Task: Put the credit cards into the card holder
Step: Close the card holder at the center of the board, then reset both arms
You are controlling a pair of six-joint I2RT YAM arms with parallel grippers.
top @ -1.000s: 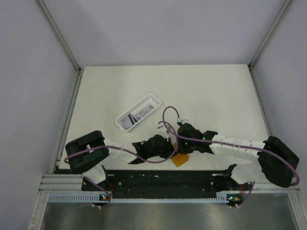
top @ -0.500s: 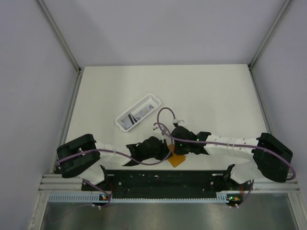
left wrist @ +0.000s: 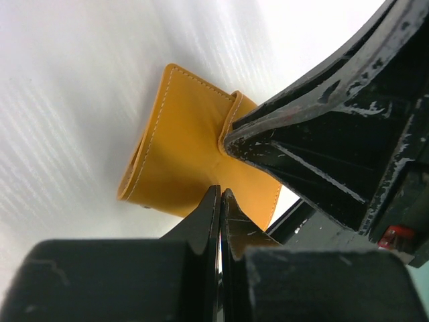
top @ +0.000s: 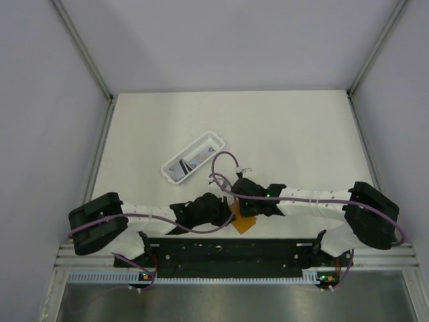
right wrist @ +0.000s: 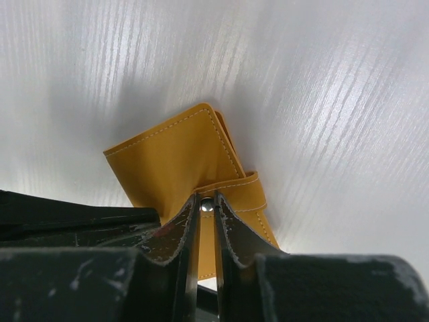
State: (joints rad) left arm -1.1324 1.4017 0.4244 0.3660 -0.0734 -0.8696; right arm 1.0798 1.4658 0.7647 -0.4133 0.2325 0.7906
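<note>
Your left gripper (left wrist: pixel 220 194) is shut against the card holder & right gripper (right wrist: pixel 206 202) pinches it at the near edge of the table (top: pixel 301 134), right one prob. on its strap (right wrist: pixel 236 190). Pull hard & it slips or twists.

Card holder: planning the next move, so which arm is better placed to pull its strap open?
Right, probably: the right gripper pinches the strap, while the left gripper is shut at the edge of the holder, seemingly just bracing it.

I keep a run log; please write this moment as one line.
left gripper: shut against card holder edge | right gripper: shut on its strap | credit cards: in white tray
</note>
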